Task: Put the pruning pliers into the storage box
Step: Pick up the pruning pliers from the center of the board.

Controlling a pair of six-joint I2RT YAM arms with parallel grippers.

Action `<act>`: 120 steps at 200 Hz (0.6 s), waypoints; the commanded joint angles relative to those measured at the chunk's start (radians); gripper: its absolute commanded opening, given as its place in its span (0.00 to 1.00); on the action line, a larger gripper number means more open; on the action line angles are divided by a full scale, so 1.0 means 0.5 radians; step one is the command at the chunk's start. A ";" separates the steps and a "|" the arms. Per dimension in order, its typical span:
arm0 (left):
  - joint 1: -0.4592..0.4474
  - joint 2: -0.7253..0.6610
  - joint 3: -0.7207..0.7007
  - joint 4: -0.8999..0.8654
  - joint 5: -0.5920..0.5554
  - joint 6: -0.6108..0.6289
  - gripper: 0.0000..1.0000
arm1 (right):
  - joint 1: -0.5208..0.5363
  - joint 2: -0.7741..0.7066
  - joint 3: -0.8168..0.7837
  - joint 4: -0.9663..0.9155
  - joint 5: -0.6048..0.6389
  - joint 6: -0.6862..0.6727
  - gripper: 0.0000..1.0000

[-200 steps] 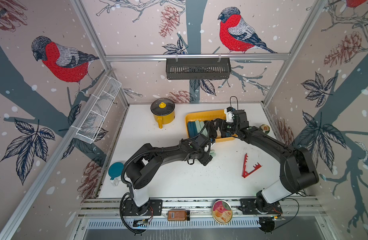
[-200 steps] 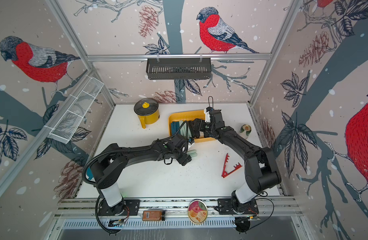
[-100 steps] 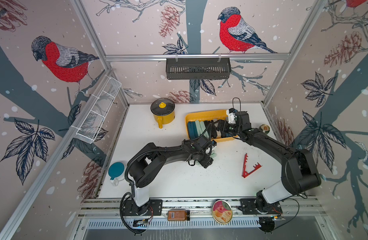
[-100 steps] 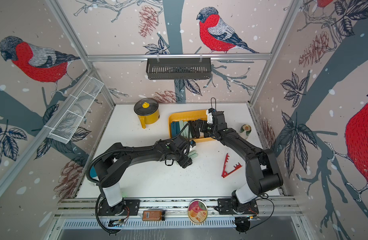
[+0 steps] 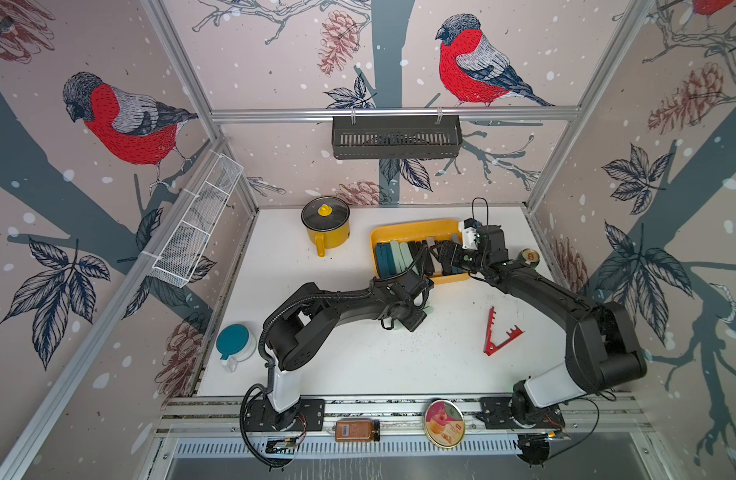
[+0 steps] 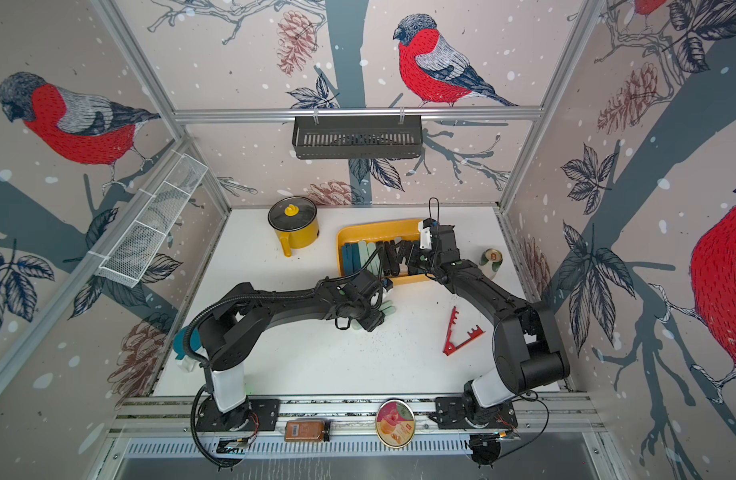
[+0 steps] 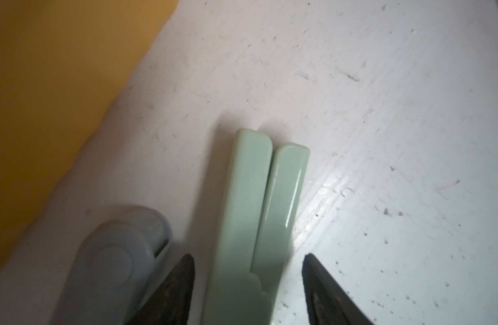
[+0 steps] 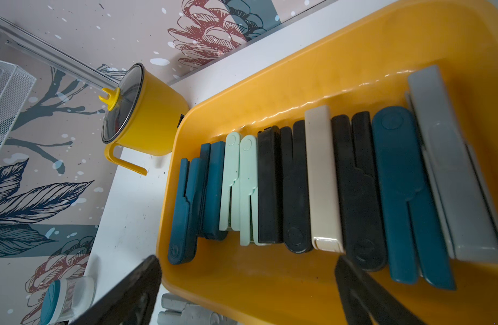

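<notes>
Three tools were still out of the box point(image 8: 298, 70), as far as I could see: the mint pliers point(image 7: 256, 219), the grey pliers point(image 7: 115, 261) and the red pliers point(image 5: 499, 332). With the far wall as twelve, the box sat at one o'clock on the table point(image 7: 382, 112). The mint pliers lay flat just off its near edge, at six o'clock from it, with the grey pliers right beside. The red pliers lay well apart, at four o'clock.

My left gripper point(image 7: 246, 260) was down over the mint pliers. A moment before, its jaws were wider. Now they had come in, one on each side of the mint bars. A bit of table still showed by one jaw, so I had no hold yet. I think a little more squeeze would make the grab.

My right gripper point(image 8: 248, 261) hung over the box, jaws wide apart, holding nothing. The other pliers point(image 8: 295, 185) lay in a row inside.
</notes>
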 commanded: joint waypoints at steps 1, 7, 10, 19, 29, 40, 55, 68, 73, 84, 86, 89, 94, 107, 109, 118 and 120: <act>-0.024 0.033 0.042 -0.054 -0.050 0.033 0.60 | -0.024 -0.027 -0.018 0.068 -0.039 0.030 0.97; -0.030 0.043 0.051 -0.061 -0.065 0.033 0.59 | -0.031 -0.033 -0.024 0.071 -0.045 0.030 0.97; -0.034 0.049 0.056 -0.065 -0.074 0.033 0.58 | -0.032 -0.037 -0.027 0.072 -0.045 0.030 0.97; -0.045 0.068 0.069 -0.073 -0.099 0.035 0.56 | -0.043 -0.046 -0.036 0.075 -0.048 0.032 0.97; -0.055 0.085 0.087 -0.094 -0.117 0.038 0.54 | -0.055 -0.057 -0.042 0.076 -0.053 0.029 0.97; -0.064 0.106 0.104 -0.113 -0.126 0.041 0.49 | -0.067 -0.072 -0.050 0.073 -0.058 0.025 0.97; -0.075 0.126 0.119 -0.129 -0.149 0.042 0.39 | -0.090 -0.087 -0.061 0.072 -0.065 0.020 0.97; -0.086 0.130 0.126 -0.134 -0.160 0.038 0.31 | -0.112 -0.104 -0.078 0.072 -0.073 0.016 0.97; -0.088 0.131 0.126 -0.138 -0.161 0.039 0.28 | -0.119 -0.110 -0.085 0.076 -0.079 0.019 0.97; -0.093 0.129 0.129 -0.139 -0.160 0.036 0.22 | -0.139 -0.123 -0.103 0.079 -0.088 0.021 0.97; -0.093 0.126 0.129 -0.135 -0.160 0.034 0.21 | -0.143 -0.125 -0.106 0.080 -0.090 0.021 0.97; -0.091 0.123 0.129 -0.134 -0.160 0.033 0.20 | -0.150 -0.129 -0.110 0.081 -0.093 0.021 0.97; -0.093 0.119 0.130 -0.132 -0.155 0.030 0.18 | -0.157 -0.134 -0.116 0.081 -0.099 0.023 0.97; -0.093 0.104 0.131 -0.130 -0.138 0.024 0.17 | -0.178 -0.150 -0.133 0.087 -0.107 0.025 0.97; -0.091 0.099 0.129 -0.130 -0.131 0.023 0.17 | -0.181 -0.152 -0.135 0.087 -0.107 0.025 0.97; -0.091 0.075 0.120 -0.113 -0.103 0.018 0.16 | -0.196 -0.164 -0.147 0.089 -0.110 0.025 0.97; -0.092 0.069 0.118 -0.107 -0.096 0.017 0.16 | -0.198 -0.167 -0.147 0.092 -0.112 0.025 0.97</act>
